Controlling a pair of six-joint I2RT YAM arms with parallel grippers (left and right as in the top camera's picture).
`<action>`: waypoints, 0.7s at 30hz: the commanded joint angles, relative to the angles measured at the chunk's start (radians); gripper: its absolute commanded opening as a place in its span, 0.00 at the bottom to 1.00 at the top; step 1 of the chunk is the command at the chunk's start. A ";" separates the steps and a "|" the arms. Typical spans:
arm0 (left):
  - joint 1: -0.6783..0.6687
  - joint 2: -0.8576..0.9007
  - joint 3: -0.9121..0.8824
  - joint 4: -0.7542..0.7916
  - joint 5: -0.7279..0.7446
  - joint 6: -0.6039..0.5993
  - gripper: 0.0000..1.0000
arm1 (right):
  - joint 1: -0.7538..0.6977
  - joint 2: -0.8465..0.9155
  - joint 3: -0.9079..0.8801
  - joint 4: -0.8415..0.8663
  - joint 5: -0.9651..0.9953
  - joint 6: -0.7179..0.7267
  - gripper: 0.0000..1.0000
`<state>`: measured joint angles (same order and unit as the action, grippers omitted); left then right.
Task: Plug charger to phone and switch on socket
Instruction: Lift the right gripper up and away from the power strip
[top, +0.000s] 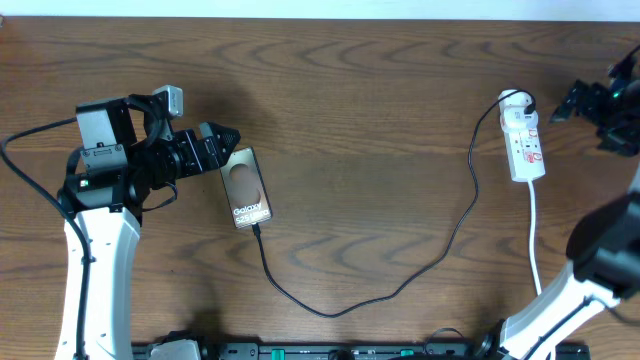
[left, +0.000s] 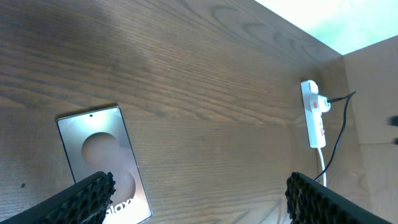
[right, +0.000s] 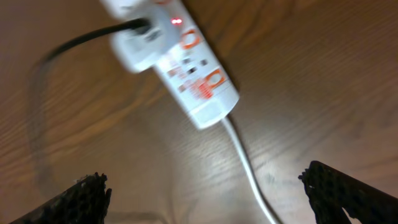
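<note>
Phone (top: 247, 187) lies flat on the table (top: 380, 100), left side; the charger (right: 93, 37) loops from its lower edge to the socket (top: 524, 145), far right; left gripper (left: 198, 193) spread wide beside the phone; right gripper (right: 205, 193) spread wide over the socket.

Robotics lab bench: left arm (top: 100, 250) and right arm (top: 560, 300) flank a wooden table (top: 380, 100).

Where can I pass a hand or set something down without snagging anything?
Free: the bare table between phone and socket, inside the curve of the charger; also the far-edge strip. Crowded: at the phone, where the left gripper hovers open, and around the socket, with right gripper and white cord.
</note>
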<state>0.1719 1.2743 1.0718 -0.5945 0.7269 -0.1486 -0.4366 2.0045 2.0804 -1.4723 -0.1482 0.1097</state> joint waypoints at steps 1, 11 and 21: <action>-0.001 -0.001 0.006 0.000 -0.006 0.021 0.90 | 0.033 -0.117 0.022 -0.023 -0.027 -0.033 0.99; -0.001 -0.001 0.006 0.000 -0.006 0.021 0.90 | 0.102 -0.312 0.022 -0.069 -0.098 -0.032 0.99; -0.001 -0.001 0.006 0.000 -0.006 0.021 0.90 | 0.104 -0.331 0.018 -0.069 -0.093 -0.033 0.99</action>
<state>0.1719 1.2743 1.0718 -0.5945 0.7269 -0.1486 -0.3378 1.6817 2.0918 -1.5406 -0.2333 0.0937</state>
